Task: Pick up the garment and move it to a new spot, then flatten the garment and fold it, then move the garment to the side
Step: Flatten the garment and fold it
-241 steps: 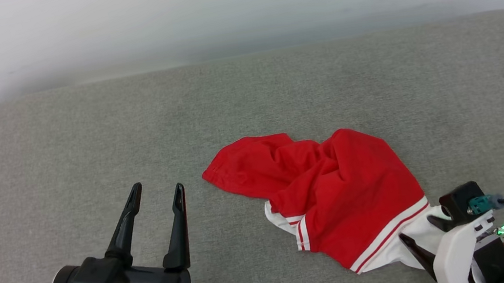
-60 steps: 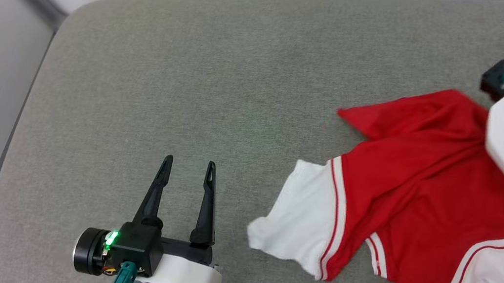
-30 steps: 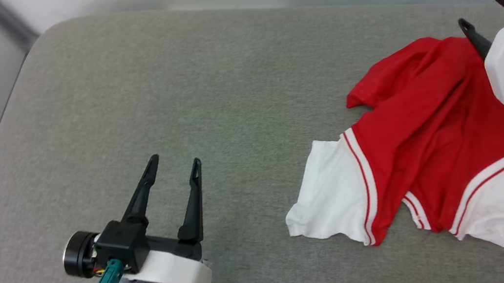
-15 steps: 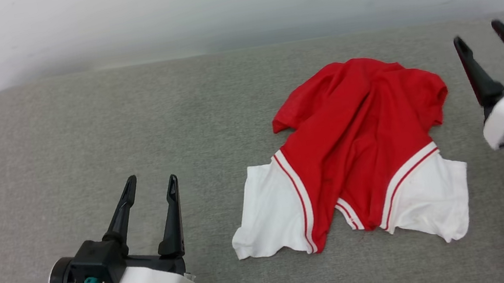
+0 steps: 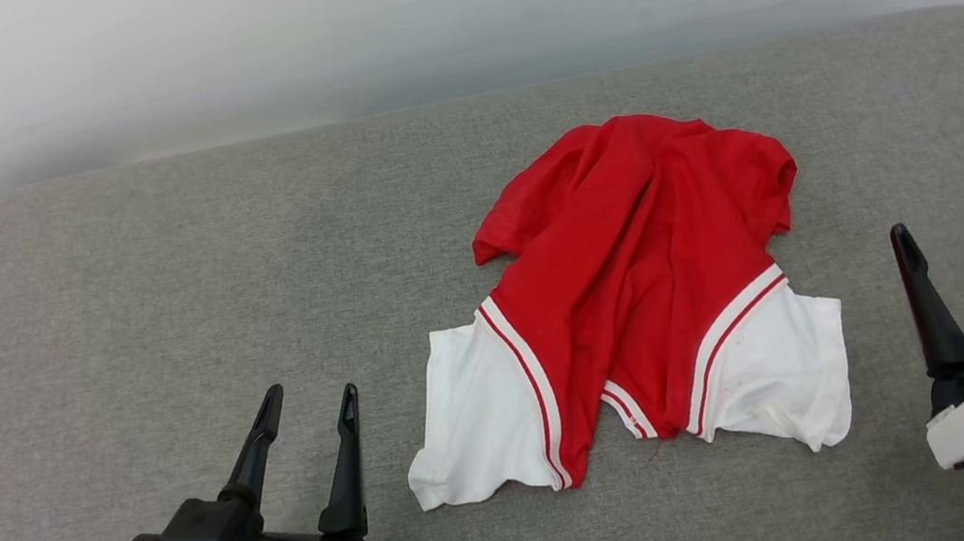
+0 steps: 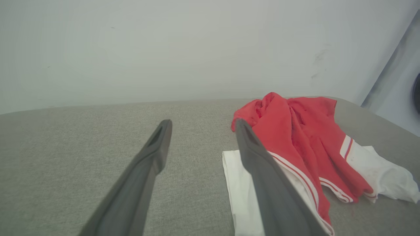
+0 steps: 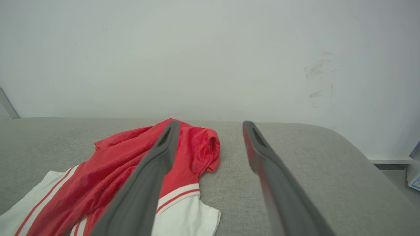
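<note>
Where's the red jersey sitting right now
In the head view the garment lies bunched on the grey cushion, slightly right of centre, between the open left gripper and the open right gripper, touching neither.

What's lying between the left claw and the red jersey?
Nothing but bare grey cushion lies between the left claw and the jersey, as the head view shows.

Grey fabric cushion (image 5: 164, 287), crumpled red-and-white jersey (image 5: 635, 287) lying on it, between left gripper's fingers (image 5: 346, 459) and right gripper's fingers (image 5: 925, 302), touching neither.
</note>
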